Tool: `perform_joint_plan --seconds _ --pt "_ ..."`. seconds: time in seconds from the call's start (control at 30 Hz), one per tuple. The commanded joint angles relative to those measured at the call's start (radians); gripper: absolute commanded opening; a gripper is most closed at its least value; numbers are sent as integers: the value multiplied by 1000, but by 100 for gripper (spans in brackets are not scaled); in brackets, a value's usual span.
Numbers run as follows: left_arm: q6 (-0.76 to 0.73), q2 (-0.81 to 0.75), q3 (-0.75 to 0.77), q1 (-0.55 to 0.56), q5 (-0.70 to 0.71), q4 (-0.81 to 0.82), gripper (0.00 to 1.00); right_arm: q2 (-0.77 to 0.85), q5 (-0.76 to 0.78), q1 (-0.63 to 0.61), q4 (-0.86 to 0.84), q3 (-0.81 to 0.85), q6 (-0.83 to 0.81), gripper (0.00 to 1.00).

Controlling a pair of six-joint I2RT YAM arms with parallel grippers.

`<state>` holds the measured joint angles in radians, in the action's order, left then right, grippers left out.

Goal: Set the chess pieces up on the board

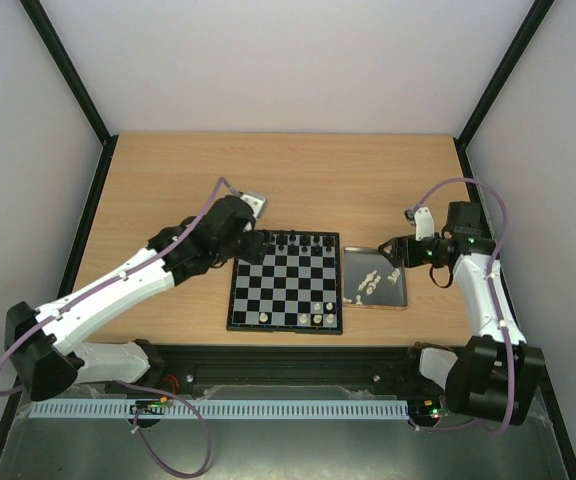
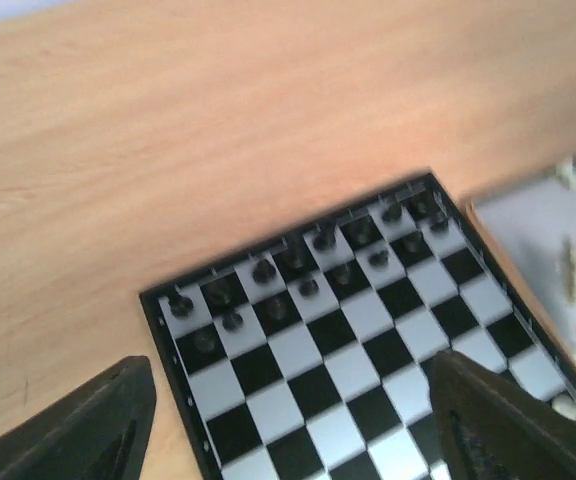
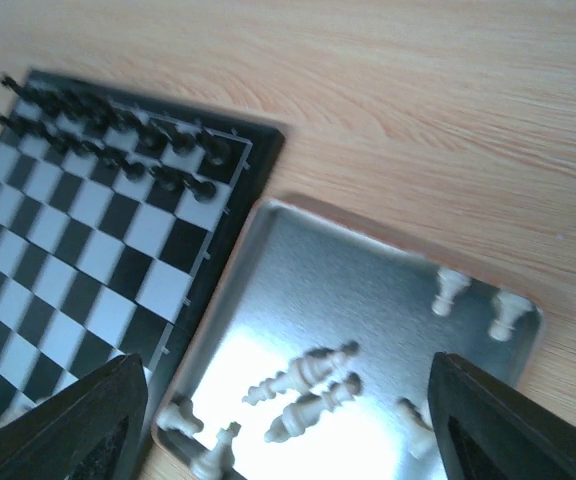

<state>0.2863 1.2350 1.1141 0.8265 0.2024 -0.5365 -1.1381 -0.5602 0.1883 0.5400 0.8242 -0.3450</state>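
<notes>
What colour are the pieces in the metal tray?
Cream-white chess pieces, clearest in the right wrist view.

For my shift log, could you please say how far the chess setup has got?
Done: black pieces fill the board's far rows; a few white pieces stand on near rows. In hand: nothing; left gripper and right gripper, jaws open. Left: the rest, in the metal tray.

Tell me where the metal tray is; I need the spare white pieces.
In the top view, the metal tray lies right of centre, directly beside the chessboard's right edge.
</notes>
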Motion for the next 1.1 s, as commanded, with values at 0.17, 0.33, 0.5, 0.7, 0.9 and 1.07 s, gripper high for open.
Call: perform_joint_plan --seconds 0.17,0.33,0.5,0.7,0.9,1.07 --pt "-33 -190 -384 -140 82 404 99 -64 242 -116 196 20 -155 67" --pt "-50 -104 -294 -141 126 310 99 -107 314 -171 144 13 -107 60" --pt "-73 -200 -376 -141 121 391 99 -188 369 -179 100 30 -62 50" --pt "-88 -257 -414 -136 140 434 99 -241 380 -189 87 26 -41 41" --pt "-70 -224 -379 -136 133 394 99 -245 523 -190 53 24 3 38" --pt "-66 -236 -393 -136 168 405 99 -297 563 -190 46 27 27 35"
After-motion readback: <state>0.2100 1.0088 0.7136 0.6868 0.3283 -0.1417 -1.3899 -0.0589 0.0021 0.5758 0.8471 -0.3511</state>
